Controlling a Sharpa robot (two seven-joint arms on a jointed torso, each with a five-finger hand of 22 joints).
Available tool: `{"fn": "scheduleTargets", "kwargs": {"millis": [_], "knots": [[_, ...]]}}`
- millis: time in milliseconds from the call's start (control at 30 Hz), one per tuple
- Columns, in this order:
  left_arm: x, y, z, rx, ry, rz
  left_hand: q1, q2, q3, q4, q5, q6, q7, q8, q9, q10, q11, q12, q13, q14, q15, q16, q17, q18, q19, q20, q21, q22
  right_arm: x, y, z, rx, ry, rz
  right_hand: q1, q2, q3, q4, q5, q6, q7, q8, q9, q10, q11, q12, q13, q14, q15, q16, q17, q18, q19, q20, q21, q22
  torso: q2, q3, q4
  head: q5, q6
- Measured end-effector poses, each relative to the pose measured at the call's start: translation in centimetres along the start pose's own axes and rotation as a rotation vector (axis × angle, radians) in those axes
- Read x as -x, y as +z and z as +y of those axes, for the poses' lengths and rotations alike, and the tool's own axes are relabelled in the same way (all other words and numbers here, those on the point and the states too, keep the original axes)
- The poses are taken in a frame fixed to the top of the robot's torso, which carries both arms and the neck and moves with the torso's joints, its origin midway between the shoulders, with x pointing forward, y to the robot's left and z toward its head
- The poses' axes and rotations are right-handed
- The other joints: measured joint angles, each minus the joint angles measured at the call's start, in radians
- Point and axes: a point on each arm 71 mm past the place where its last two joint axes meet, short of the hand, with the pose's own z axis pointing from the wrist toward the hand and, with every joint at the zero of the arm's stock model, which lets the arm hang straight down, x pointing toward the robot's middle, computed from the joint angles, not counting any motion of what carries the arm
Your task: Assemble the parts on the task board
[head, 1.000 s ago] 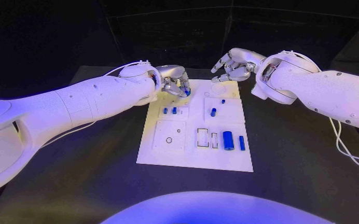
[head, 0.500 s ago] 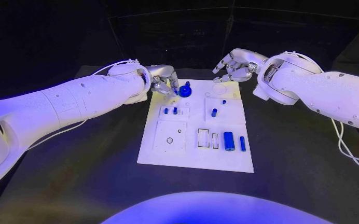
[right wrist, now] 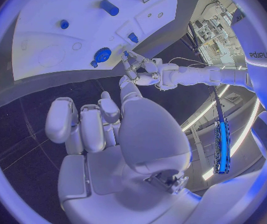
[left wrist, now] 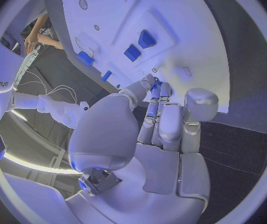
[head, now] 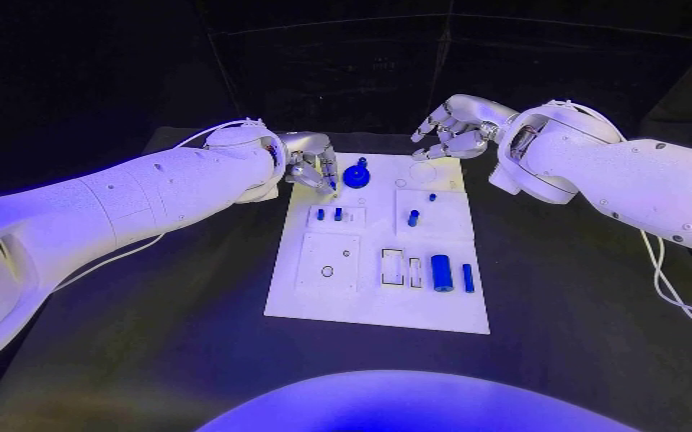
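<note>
Head view is showing the left hand (head: 310,169) hovering with fingers together, holding nothing, just beside the blue knob (head: 356,177) standing at the task board's (head: 378,314) far end. Right hand (head: 456,128) is hanging loosely open too. Next job, probably: picking another part.

Your left arm reaches in from nine o'clock toward the centre, its left hand (head: 310,167) low, fingers pointing toward three o'clock and lying close together, nearly straight; the left wrist view shows nothing between them (left wrist: 161,122). Your right arm enters from three o'clock, bent at the wrist, with the right hand (head: 454,127) raised toward twelve o'clock, fingers loosely curled and apart, palm (right wrist: 108,149) empty. The two hands are well apart.
</note>
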Motion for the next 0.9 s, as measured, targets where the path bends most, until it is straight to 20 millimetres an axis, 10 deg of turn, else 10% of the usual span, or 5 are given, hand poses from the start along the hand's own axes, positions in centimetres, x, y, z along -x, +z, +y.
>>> {"fn": "scheduleTargets", "kwargs": {"millis": [900], "knots": [[-1.03,0.64,0.10,0.021,-0.005,0.061,-0.005,-0.005,0.000,0.000,0.000,0.000,0.000,-0.007,0.000,0.000,0.000,-0.007,0.000,0.000,0.000,0.000,-0.008,0.000,0.000,0.000,-0.001,0.000,-0.04,0.09,0.03,0.001,0.000,0.000,0.004,0.004,0.000,0.000,0.000,0.000,0.000,0.000,0.000,0.000,0.000,0.000,0.000,0.000,0.000,0.000,0.000,0.000,0.000,0.000,0.000,0.000,0.000,0.0009,-0.0013,0.002,-0.004]]}}
